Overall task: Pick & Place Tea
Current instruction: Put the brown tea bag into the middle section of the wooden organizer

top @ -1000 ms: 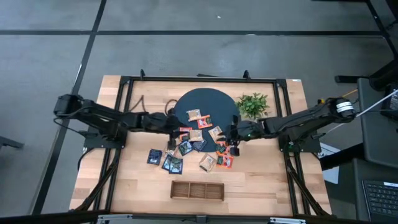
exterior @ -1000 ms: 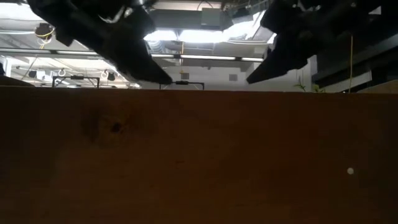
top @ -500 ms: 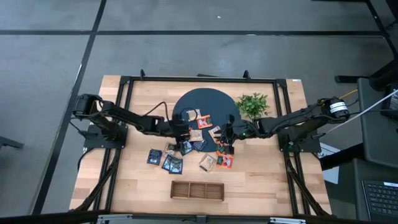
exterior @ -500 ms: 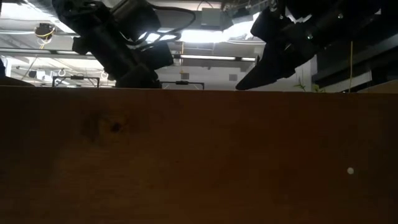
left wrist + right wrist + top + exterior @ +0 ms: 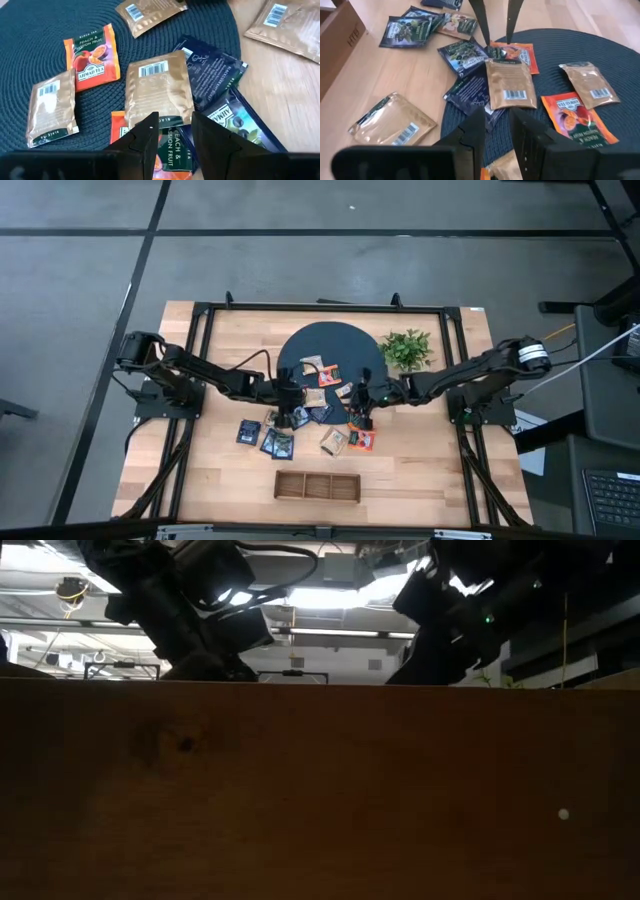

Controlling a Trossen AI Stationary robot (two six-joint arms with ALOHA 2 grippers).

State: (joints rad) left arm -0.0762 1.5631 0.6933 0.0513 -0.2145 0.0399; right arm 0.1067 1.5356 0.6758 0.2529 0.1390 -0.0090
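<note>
Several tea sachets, beige, orange-red and dark navy, lie flat on the near part of the round dark mat (image 5: 335, 343) and on the wood beside it. My left gripper (image 5: 175, 131) is open and tipped down over a beige sachet (image 5: 159, 92) and the orange sachet (image 5: 172, 152) half under it. My right gripper (image 5: 496, 125) is open too, facing the left one from across the same beige sachet (image 5: 510, 85). In the high view the left gripper (image 5: 290, 416) and right gripper (image 5: 358, 416) stand close together. My left gripper slants down from the table's left, with its fingertips (image 5: 487, 44) at the dark-banded end of the orange sachet (image 5: 517, 54). Whether they touch it, I cannot tell. Every sachet lies flat.
A narrow wooden three-compartment tray (image 5: 318, 485) lies near the front edge. A small green plant (image 5: 407, 348) stands at the mat's far right. More sachets (image 5: 265, 438) lie on the wood to the near left. A black frame (image 5: 200, 320) runs round the table.
My left gripper has come down, tipping further downward over the sachets. My right gripper has come down and toward the table's left, closing the distance to the left one. The sachets have stayed where they were.
</note>
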